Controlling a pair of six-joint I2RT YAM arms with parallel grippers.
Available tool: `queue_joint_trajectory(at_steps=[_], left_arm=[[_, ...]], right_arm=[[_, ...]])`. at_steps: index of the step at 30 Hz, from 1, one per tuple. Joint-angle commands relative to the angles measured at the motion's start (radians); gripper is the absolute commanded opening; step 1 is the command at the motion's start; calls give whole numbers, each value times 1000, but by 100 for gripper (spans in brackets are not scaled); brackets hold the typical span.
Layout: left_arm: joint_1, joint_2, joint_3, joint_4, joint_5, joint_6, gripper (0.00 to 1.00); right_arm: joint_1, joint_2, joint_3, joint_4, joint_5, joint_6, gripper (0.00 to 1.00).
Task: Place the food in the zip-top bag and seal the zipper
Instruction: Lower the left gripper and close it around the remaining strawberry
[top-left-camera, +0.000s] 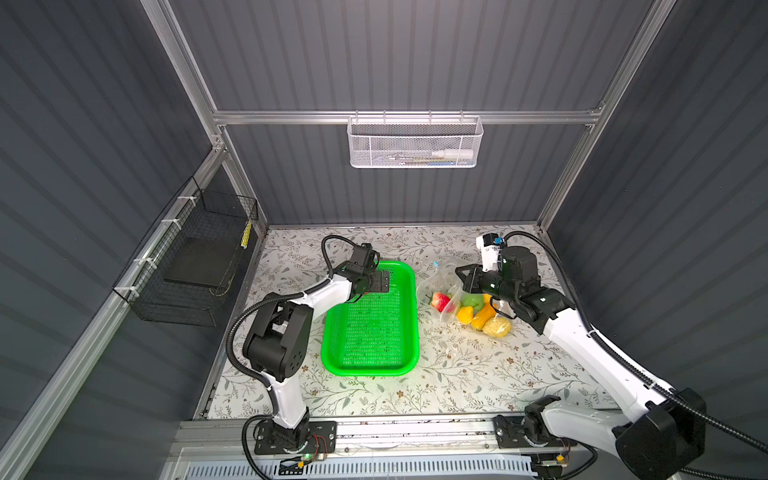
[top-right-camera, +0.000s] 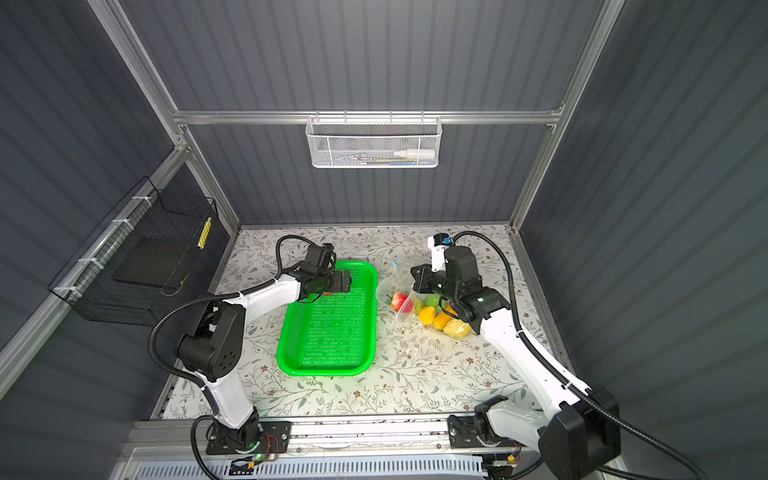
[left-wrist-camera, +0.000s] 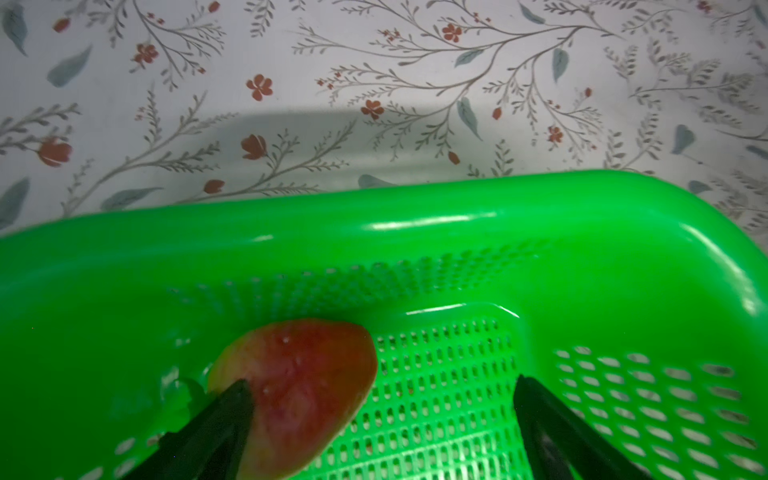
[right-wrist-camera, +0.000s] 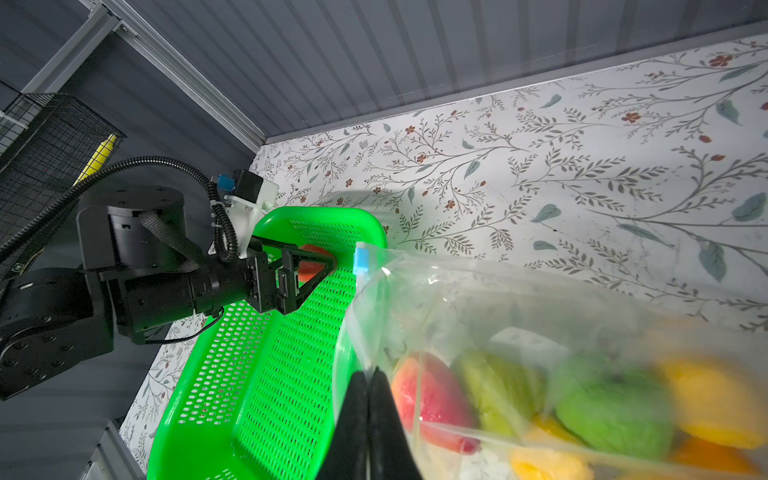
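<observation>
The left arm (top-left-camera: 328, 291) is folded at the elbow and reaches forward over the far end of the basket (top-left-camera: 370, 369), its wrist tipped down so that the left gripper (left-wrist-camera: 382, 411) hangs just inside the far wall. Its fingers (left-wrist-camera: 232, 415) stand wide apart and hold nothing. The red fruit lies on the basket floor between them, hard against one finger and well clear of the other; whether that finger touches it cannot be told. The right wrist view shows the same red fruit framed by the left gripper (right-wrist-camera: 307, 270). The right arm (top-left-camera: 582, 345) stretches from the near right corner across the table (top-left-camera: 457, 374), forearm low and wrist turned toward the basket. The right gripper (right-wrist-camera: 365, 415) is pinched shut on the bag (right-wrist-camera: 478, 307) at its mouth edge, with the film caught between the two fingers and lifted. In both top views the bag (top-left-camera: 428, 286) lies on the table just beside the basket's right side. The fruit (top-left-camera: 478, 311) is heaped inside it, partly under the right gripper (top-left-camera: 463, 276). The slider (right-wrist-camera: 360, 258) sits at the far end of the mouth, apart from the pinching fingers.
</observation>
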Motion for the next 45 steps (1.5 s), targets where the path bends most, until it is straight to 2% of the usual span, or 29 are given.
queue_joint_trajectory(at_steps=[1, 9, 15, 21, 33, 45], left_arm=[[-7, -60, -57, -22, 136, -117, 100], [-20, -138, -1, -79, 105, -96, 100], [-16, -85, 84, -129, -26, 76, 100], [-4, -18, 117, -161, -63, 217, 100], [24, 65, 112, -158, -66, 297, 100], [47, 130, 113, -166, 30, 316, 99]], right_arm=[[3, -16, -10, 18, 7, -6, 0], [3, -18, -7, 16, 3, -2, 0], [3, -33, -8, 7, 8, -3, 0], [3, -45, -7, -6, 25, -9, 0], [3, -46, -5, -12, 24, -12, 0], [3, -45, -5, -16, 30, -15, 0]])
